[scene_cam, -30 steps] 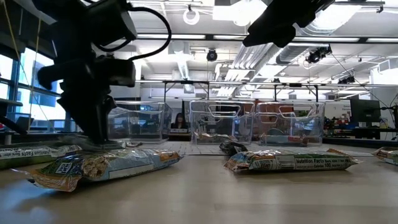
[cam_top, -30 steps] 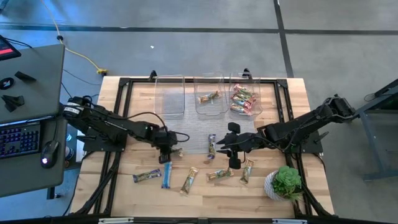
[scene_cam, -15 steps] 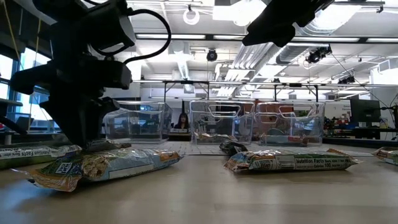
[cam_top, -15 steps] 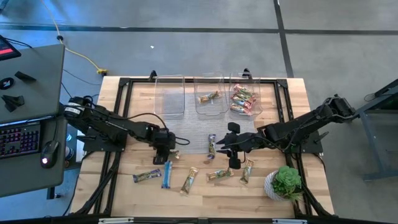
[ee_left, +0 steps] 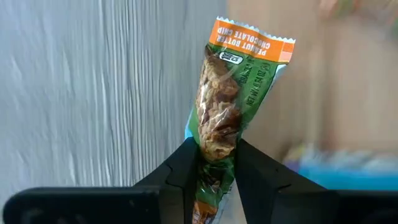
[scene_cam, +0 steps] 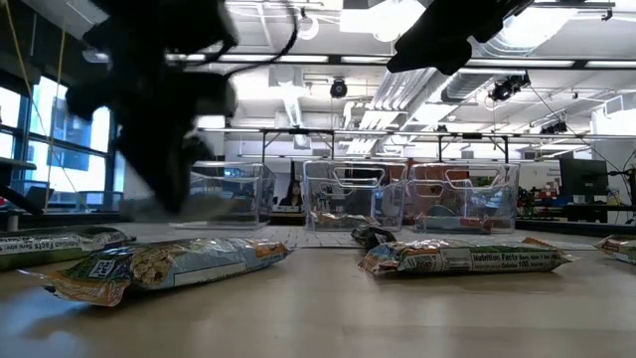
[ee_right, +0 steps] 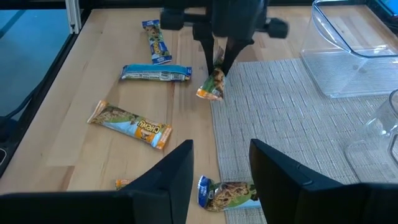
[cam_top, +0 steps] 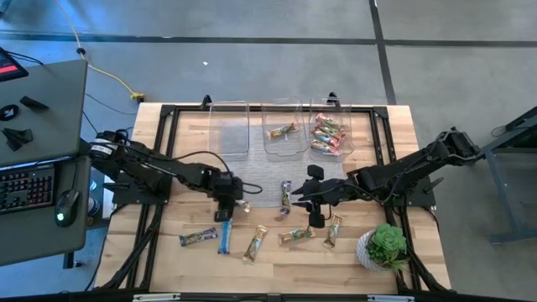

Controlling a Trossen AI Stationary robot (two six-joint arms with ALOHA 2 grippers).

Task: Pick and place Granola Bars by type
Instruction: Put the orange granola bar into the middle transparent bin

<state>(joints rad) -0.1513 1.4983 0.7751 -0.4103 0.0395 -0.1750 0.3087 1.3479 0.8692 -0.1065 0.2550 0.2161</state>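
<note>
Front edge, loose bars: 5 Granola Bars lie on bare wood, among them a blue one (cam_top: 225, 236), a purple-blue one (cam_top: 198, 238) and a tan one (cam_top: 256, 242).
Potted plant (cam_top: 385, 246): stands at the front right corner, just beside the tan bar (cam_top: 333, 230) nearest the right arm.
Left gripper (cam_top: 226, 204): fingers closed on a green-and-orange bar (ee_left: 231, 102), pinched near its lower end; the bar hangs clear of the table at the left edge of the grey mat (cam_top: 268, 188).
Obstructions, left: the blue bar lies just in front of the left gripper; nothing touches the held bar.
Right gripper (cam_top: 312, 204): fingers apart, nothing between them, poised over the mat's front right area.
Mat: 1 bar (cam_top: 285, 198) lies on it between the 2 grippers, apart from both.
Left bin (cam_top: 227, 127): clear plastic, no bars visible inside.
Middle bin (cam_top: 284, 148): holds 1 tan-green bar (cam_top: 281, 131).
Right bin (cam_top: 346, 144): holds several red-pink bars (cam_top: 325, 134), piled together.
Bins, layout: 3 in a row along the far edge, well apart from the left gripper.
Beyond the table: a desk with a keyboard (cam_top: 27, 186) stands at the left.
</note>
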